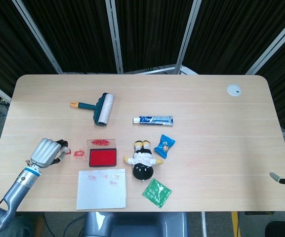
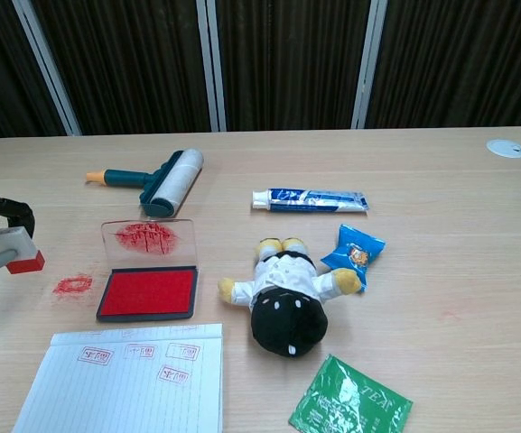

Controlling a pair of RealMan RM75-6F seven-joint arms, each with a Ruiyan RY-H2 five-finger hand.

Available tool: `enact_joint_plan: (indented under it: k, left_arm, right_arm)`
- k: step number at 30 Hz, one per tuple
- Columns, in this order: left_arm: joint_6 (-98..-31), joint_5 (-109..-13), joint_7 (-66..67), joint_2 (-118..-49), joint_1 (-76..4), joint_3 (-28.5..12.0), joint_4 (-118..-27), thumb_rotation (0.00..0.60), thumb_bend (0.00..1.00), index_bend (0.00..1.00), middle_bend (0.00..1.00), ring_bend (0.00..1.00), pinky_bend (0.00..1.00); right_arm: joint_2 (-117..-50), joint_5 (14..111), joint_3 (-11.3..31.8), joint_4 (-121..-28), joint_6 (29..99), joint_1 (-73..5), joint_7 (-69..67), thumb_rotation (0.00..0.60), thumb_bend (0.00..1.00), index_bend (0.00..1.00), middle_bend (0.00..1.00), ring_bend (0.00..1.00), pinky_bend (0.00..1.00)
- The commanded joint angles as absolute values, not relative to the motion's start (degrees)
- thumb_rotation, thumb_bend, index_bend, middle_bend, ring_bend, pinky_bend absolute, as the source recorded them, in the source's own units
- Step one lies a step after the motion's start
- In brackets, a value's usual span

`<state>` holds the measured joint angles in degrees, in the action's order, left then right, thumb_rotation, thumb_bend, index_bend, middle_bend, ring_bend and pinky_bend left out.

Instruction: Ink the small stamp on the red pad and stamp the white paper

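left hand (image 1: pixel 47 152) gripping small stamp (image 2: pixel 18 250), stamp's red base clear only in chest view

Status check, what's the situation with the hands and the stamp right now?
Left hand holds the stamp, left of the red pad. Right hand not in view. Paper carries red marks. Doll beside pad, not in the way.

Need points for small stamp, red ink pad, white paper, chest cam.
small stamp (image 2: pixel 18 252), chest view, on its grey body above the red base.
red ink pad (image 2: pixel 147 292), chest view, middle of the red inked surface.
white paper (image 2: pixel 120 397), chest view, on the lined area below the stamped marks.
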<state>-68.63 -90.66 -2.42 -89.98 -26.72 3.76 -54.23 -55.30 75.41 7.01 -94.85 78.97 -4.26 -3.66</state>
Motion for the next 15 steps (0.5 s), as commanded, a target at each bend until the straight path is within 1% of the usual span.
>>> enact_joint_plan:
  k: [1, 15]
  left_arm:
    - [-68.08, -91.47, -2.63, -91.33, -27.07, 4.24, -52.45, 0.6, 0.47, 0.64, 0.57, 0.96, 0.99]
    - [-68.18, -93.75, -3.11, -96.37, -28.06, 4.95, -45.05, 0.6, 0.47, 0.62, 0.54, 0.96, 0.99]
  right_arm:
    - [-55.36, 75.28, 6.99, -94.77, 78.82, -4.3, -3.53, 0.6, 0.0, 0.0, 0.0, 0.0, 0.0]
    - [-55.4, 74.45, 7.02, -94.29, 78.19, -4.36, -3.59, 0.6, 0.0, 0.0, 0.0, 0.0, 0.0]
